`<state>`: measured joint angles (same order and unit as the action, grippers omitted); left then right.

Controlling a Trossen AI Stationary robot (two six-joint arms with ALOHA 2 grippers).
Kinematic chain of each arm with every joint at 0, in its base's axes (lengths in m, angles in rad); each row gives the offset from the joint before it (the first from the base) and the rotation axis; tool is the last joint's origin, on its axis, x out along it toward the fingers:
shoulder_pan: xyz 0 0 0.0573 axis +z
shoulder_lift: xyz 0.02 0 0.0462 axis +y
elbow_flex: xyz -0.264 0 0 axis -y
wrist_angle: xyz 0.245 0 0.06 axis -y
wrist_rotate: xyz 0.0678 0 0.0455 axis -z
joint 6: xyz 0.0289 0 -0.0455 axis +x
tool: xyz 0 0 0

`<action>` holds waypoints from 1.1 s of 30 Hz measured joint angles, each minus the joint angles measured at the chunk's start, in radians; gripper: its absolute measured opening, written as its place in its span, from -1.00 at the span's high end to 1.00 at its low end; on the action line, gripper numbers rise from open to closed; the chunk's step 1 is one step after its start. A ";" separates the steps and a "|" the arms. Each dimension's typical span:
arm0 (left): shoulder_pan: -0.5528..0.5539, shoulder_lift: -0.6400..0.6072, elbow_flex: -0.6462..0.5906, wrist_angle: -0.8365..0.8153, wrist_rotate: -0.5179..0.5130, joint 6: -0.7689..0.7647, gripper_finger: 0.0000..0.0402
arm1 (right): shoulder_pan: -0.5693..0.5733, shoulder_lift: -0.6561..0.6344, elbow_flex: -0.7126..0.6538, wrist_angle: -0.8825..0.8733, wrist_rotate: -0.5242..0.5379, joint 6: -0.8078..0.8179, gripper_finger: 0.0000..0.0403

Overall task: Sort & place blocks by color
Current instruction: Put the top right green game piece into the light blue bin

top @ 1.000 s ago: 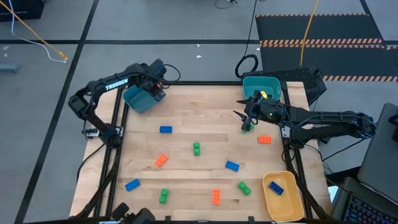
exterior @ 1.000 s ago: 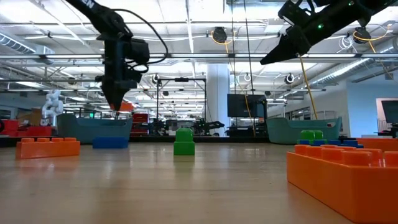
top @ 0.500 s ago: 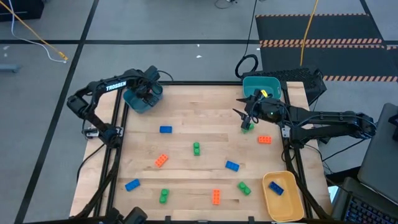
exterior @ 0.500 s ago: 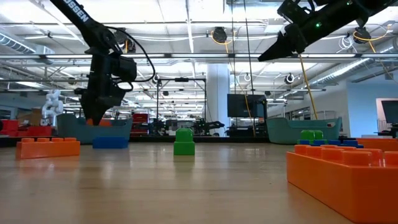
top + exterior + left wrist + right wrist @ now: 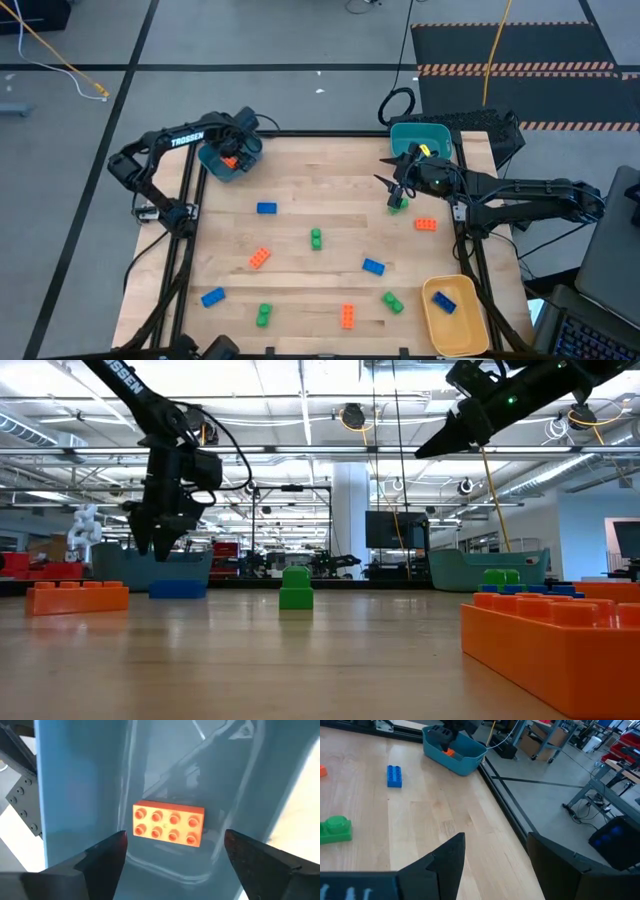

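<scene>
An orange block (image 5: 168, 823) lies flat, studs up, on the floor of the teal bin (image 5: 218, 168) at the table's far left corner. My left gripper (image 5: 175, 835) hangs open just above it, one finger on each side, touching nothing. Several orange, green and blue blocks lie scattered on the wooden table, among them a blue one (image 5: 266, 208) and a green one (image 5: 316, 238). My right gripper (image 5: 395, 183) hovers open and empty at the far right, above a green block (image 5: 398, 203).
A second teal bin (image 5: 420, 140) stands at the far right corner. A yellow bin (image 5: 455, 318) at the near right corner holds a blue block (image 5: 444, 301). An orange block (image 5: 426, 224) lies near the right arm. The table's middle has open wood between blocks.
My left gripper has sunk toward the teal bin at the far left and opened, letting go of the orange block. The block has dropped and now lies on the bin's floor. My right gripper has kept still.
</scene>
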<state>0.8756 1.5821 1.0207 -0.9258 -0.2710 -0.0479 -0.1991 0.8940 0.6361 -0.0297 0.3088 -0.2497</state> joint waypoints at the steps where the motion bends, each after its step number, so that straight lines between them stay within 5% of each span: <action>1: -0.005 -0.003 0.004 -0.008 0.000 0.000 -0.58 | 0.000 0.000 0.000 0.000 0.000 -0.001 -0.04; 13: -0.137 -0.006 0.231 -0.195 0.003 -0.012 -0.22 | -0.023 0.000 -0.001 -0.006 0.110 -0.008 -0.04; 17: -0.237 -0.007 0.277 -0.191 0.099 0.042 -0.18 | -0.025 0.000 -0.001 -0.007 0.110 -0.007 -0.04; 22: -0.410 -0.007 0.267 -0.180 0.211 0.097 -0.18 | -0.025 0.000 -0.001 -0.029 0.110 -0.006 -0.04; 33: -0.713 -0.006 0.150 -0.173 0.139 0.119 -0.18 | -0.025 0.000 -0.001 -0.053 0.109 0.000 -0.04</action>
<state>0.1630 1.5757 1.1708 -1.0986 -0.1317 0.0710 -0.2236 0.8940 0.6353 -0.0822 0.4183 -0.2493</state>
